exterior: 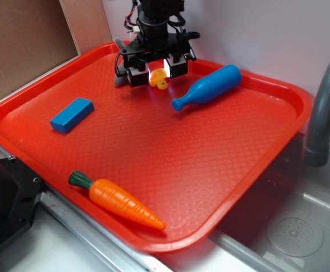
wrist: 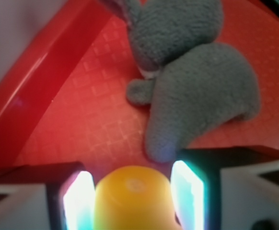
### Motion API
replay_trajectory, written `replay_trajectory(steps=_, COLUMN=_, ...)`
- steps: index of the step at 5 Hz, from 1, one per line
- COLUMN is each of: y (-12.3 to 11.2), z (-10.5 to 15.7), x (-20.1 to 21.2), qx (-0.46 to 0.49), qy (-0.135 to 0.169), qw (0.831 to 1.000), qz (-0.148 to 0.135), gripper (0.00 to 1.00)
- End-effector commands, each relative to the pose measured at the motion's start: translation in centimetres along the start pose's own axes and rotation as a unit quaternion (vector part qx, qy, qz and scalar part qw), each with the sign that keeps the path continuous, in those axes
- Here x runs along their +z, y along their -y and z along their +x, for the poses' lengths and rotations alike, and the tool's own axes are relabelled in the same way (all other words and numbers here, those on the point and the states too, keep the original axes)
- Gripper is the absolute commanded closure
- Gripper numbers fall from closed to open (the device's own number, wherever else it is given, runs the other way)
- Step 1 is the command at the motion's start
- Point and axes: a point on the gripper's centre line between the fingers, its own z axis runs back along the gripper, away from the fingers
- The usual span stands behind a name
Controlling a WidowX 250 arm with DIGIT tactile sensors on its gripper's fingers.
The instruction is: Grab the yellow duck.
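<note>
The yellow duck (exterior: 159, 79) sits at the far edge of the red tray (exterior: 170, 153), between the fingers of my gripper (exterior: 157, 76). In the wrist view the duck (wrist: 132, 191) fills the gap between the two glowing pads (wrist: 78, 201), and both pads touch its sides. The gripper (wrist: 133, 203) is shut on it. The duck's beak is hidden in the wrist view. I cannot tell whether the duck is off the tray.
A grey plush toy (wrist: 197, 81) lies just beyond the duck, mostly hidden behind the gripper in the exterior view. A blue bottle (exterior: 207, 88) lies to the right, a blue block (exterior: 72, 115) to the left, a carrot (exterior: 119, 201) at the front. A grey faucet (exterior: 324, 107) stands at the right.
</note>
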Motion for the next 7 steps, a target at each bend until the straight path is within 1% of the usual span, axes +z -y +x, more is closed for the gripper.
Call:
replay_trajectory(steps=1, y=-1.3, z=1.4, x=7.0, qx=-0.202, qy=-0.032, qw=0.978, qz=-0.037, gripper=1.00)
replay_trajectory(steps=2, y=-2.1, z=1.8, x=8.9, qx=-0.285, qy=-0.046, qw=0.956, qz=-0.045, gripper=1.00)
replay_trajectory(steps=3, y=-3.5, z=1.8, x=11.5, qx=-0.384, qy=-0.061, qw=0.920, qz=-0.060, gripper=1.00)
replay_trajectory(steps=4, y=-4.9, z=1.0, x=13.2, qx=-0.431, qy=-0.054, qw=0.897, qz=-0.081, gripper=1.00)
replay_trajectory(steps=5, y=-6.8, z=0.4, x=14.3, qx=-0.446, qy=-0.055, qw=0.887, qz=-0.105, gripper=1.00)
replay_trajectory(steps=6, y=-7.8, z=-0.1, x=14.7, qx=-0.431, qy=-0.054, qw=0.894, qz=-0.115, gripper=1.00)
replay_trajectory(steps=7, y=-7.7, z=0.5, x=14.0, qx=-0.394, qy=-0.075, qw=0.911, qz=-0.096, gripper=1.00)
